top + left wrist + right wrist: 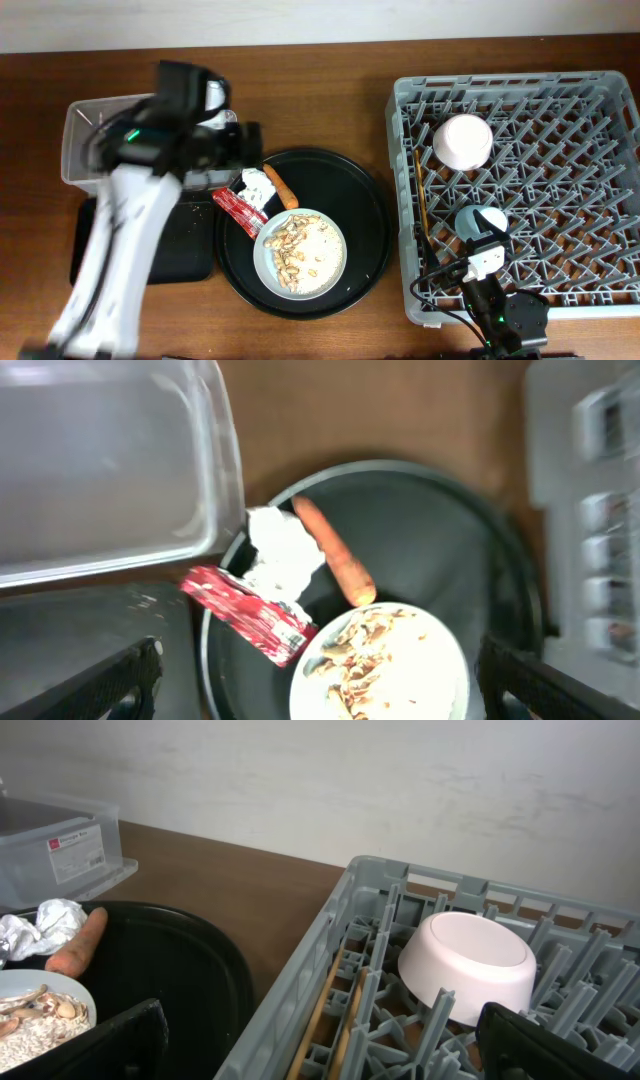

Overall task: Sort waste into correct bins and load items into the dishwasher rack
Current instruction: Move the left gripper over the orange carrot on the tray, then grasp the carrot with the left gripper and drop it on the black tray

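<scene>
Left gripper [320,678] gapes over the red wrapper [250,618] — right gripper [320,1042] (at the rack [322,945]) likewise spread apart

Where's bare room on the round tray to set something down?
Right half of the round black tray, between the plate and the dishwasher rack, is bare. Its left edge is crowded: red wrapper, tissue, carrot bunched beside the plate.
</scene>
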You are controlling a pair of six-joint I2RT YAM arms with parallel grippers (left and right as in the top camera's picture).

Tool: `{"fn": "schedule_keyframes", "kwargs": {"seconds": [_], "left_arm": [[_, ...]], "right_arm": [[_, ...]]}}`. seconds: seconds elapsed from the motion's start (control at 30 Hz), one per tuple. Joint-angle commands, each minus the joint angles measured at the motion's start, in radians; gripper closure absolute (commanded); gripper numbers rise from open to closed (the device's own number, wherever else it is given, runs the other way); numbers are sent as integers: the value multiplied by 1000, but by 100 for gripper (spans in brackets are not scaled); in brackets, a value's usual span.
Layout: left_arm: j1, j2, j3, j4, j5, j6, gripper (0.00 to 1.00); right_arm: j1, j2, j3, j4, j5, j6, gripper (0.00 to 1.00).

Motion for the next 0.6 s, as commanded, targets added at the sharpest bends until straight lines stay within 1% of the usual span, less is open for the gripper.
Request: {"fn": "schedule_keyframes", "kwargs": {"seconds": [0.0, 0.03, 0.07, 0.13, 0.2, 0.23, 0.27, 0.3, 0.4, 0.47, 0.5, 0.57], "left_arm": [[-45, 153, -9, 26, 26, -9, 9], [-57, 196, -9, 41, 26, -10, 21], [-69, 243, -9, 55, 26, -39, 27], [-83, 306, -9, 83, 26, -116, 28], [-93, 350, -9, 99, 27, -187, 31], [-100, 373, -9, 103, 27, -215, 34], [-106, 389, -9, 103, 27, -237, 42], [-113, 403, -9, 103, 27, -253, 45], [-143, 448, -9, 107, -8, -282, 45], [-157, 488, -9, 108, -68, -360, 45], [-160, 509, -9, 108, -65, -397, 45], [-161, 544, -9, 111, -24, -434, 45]], "right_arm": [[-8, -10, -9, 3, -13, 11, 2], [-8, -10, -9, 3, -13, 11, 2], [-8, -10, -9, 3, -13, 11, 2], [-8, -10, -9, 3, -13, 11, 2], [-8, -10, -9, 3, -13, 11, 2], [-8, -10, -9, 3, -13, 11, 2], [-8, -10, -9, 3, -13, 11, 2], [-8, -10, -9, 3, -13, 11, 2], [-8, -10, -9, 3, -13, 11, 2], [-8, -10, -9, 3, -13, 11, 2], [-8, -10, -9, 3, -13, 11, 2], [-8, -10, -9, 3, -13, 11, 2]]}}
